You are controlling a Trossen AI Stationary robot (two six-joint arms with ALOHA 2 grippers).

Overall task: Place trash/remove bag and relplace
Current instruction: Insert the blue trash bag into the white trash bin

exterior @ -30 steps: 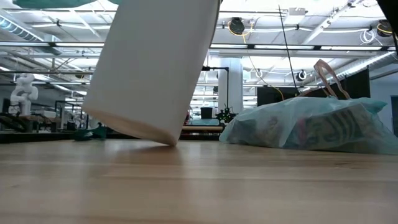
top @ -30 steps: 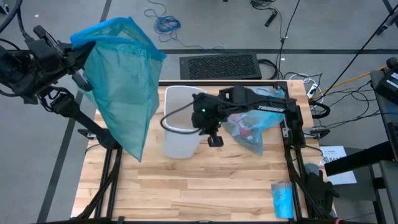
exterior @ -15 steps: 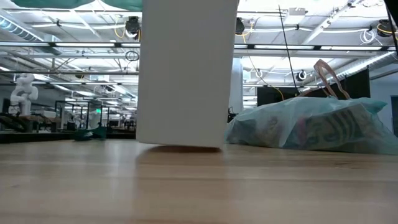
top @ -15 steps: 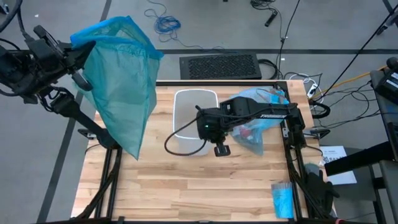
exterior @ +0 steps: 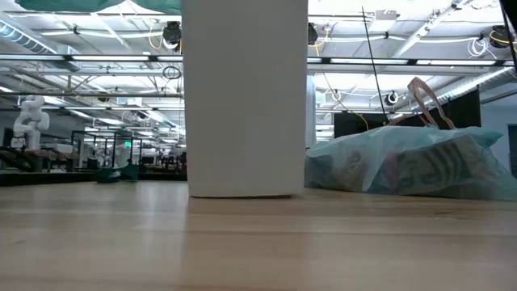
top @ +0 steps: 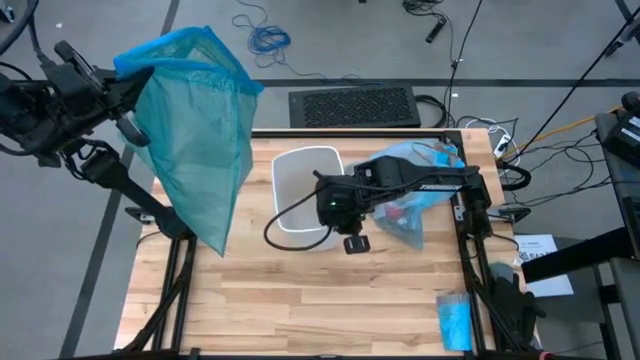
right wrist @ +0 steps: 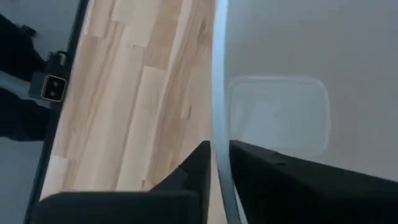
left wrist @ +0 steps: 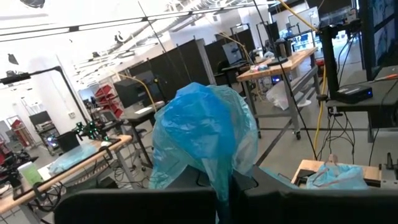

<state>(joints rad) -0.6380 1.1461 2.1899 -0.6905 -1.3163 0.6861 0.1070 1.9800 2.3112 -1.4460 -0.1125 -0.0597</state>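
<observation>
The white bin [top: 305,192] stands upright mid-table, base flat on the wood [exterior: 242,192]. My right gripper [top: 352,240] is at its near rim, fingers slightly apart, one on each side of the rim. To the bin's right the pale blue bag [top: 412,200] lies bulging on the table, with trash [top: 398,212] showing red through it. My left gripper [top: 125,98] is raised beyond the table's left edge, shut on a darker teal-green bag [top: 200,150]. My left gripper pinches the bunched top of the teal-green bag [left wrist: 219,177] between its two fingers, held level. The bag hangs open and slack below, clear of the table. My right gripper has one finger [right wrist: 255,168] inside the bin and one outside, the near rim [right wrist: 217,124] between them, slanting down from above. Thin gaps show beside the rim; whether a finger touches it I cannot tell.
A small folded blue packet [top: 455,320] lies at the table's near right corner. A black mat [top: 352,105] sits past the far edge. Bare wood [top: 300,300] spans the near half of the table.
My right gripper has gone a little toward the near right with the bin's rim. The bin, tilted with one bottom edge lifted a second ago, has tipped upright and now rests flat on the table.
</observation>
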